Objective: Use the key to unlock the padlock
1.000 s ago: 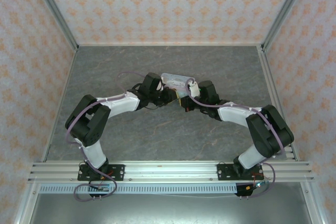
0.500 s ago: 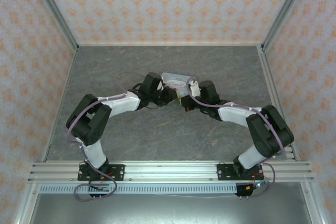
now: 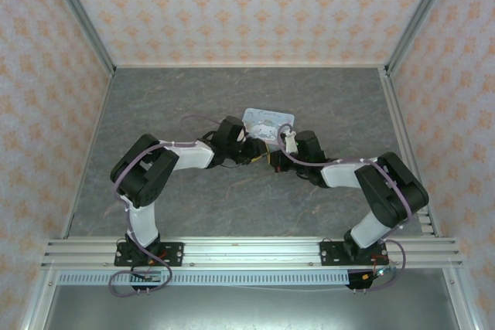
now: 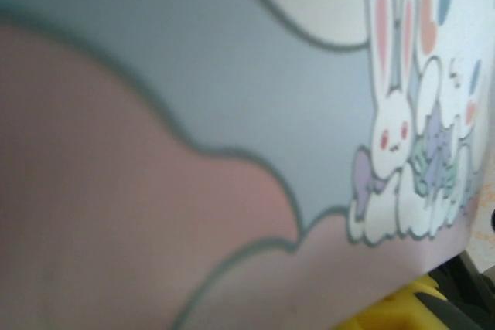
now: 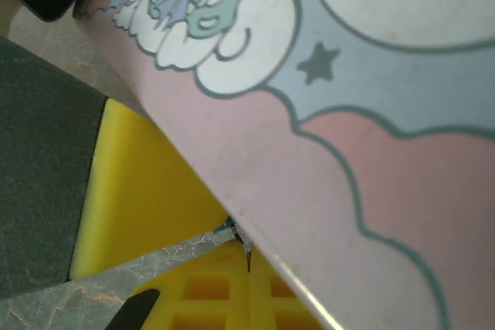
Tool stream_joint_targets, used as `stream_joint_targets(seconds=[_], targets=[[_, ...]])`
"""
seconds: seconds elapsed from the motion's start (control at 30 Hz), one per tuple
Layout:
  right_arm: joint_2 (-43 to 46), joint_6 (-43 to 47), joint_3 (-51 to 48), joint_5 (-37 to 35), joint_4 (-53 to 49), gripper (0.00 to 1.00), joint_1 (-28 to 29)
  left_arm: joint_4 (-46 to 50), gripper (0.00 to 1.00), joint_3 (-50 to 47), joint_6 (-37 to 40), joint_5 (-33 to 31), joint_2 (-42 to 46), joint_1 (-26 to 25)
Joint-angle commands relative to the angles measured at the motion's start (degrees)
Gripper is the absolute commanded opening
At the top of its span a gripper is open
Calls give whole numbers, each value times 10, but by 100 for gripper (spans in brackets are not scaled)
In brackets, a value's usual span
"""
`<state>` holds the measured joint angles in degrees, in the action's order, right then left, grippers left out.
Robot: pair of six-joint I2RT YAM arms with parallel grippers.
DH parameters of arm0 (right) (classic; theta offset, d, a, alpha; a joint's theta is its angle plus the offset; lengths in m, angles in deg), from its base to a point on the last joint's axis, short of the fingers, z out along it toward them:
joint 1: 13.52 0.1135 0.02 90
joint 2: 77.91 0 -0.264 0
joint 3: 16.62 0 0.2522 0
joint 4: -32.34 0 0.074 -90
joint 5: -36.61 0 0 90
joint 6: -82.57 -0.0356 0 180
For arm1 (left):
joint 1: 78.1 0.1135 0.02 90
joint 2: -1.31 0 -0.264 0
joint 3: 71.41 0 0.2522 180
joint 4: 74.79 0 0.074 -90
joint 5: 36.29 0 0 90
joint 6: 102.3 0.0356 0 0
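Observation:
The pale-blue cartoon tin sits at mid-table, and both arms reach in under its near edge. My left gripper is pressed close against the tin, which hides its fingers. My right gripper has yellow fingers that meet at their tips under the tin. A tiny teal speck of the padlock shows right at those tips, with a dark metal sliver beside it. Whether it is pinched I cannot tell. The key is hidden.
The grey marble-patterned table spreads round the tin. Patterned walls and metal frame posts close in the left, back and right. The arms' base rail runs along the near edge.
The tin has shifted a little to the right and now lies squarer to the camera. Both wrists have come down a little, and the left elbow has swung right.

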<state>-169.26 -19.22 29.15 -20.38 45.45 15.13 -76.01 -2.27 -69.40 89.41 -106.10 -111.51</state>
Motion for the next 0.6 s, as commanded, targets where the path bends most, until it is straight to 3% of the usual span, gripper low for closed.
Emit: stream_joint_targets(seconds=[0.0, 0.3, 0.43, 0.57], targets=[[3, -21, -3, 14, 84, 0, 7, -11, 42, -14, -8, 9, 7, -15], [-5, -54, -15, 23, 89, 0, 7, 25, 72, -51, 7, -48, 89, 4], [-5, -92, -15, 29, 94, 0, 9, 5, 76, -89, -13, -72, 127, 19], [-3, -141, -20, 31, 111, 0, 14, -76, 74, -134, -80, -79, 136, 23]])
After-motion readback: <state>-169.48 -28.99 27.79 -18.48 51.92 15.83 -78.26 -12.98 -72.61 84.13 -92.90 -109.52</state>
